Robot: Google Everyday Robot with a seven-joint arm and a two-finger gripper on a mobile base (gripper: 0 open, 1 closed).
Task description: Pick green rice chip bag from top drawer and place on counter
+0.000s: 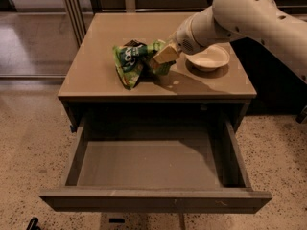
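The gripper [162, 57] rests against the green rice chip bag [129, 61], which lies on the counter [96, 37] just left of it, though whether it clasps the bag I cannot tell, the top drawer [153, 164] open below

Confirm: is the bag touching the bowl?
Apart. The camera view shows a strip of shadowed counter between the bag and the bowl. The gripper is at the bag's right edge, above the counter.

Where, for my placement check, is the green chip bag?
Camera view: green bag on the counter, left of the white bowl, end effector at its right.
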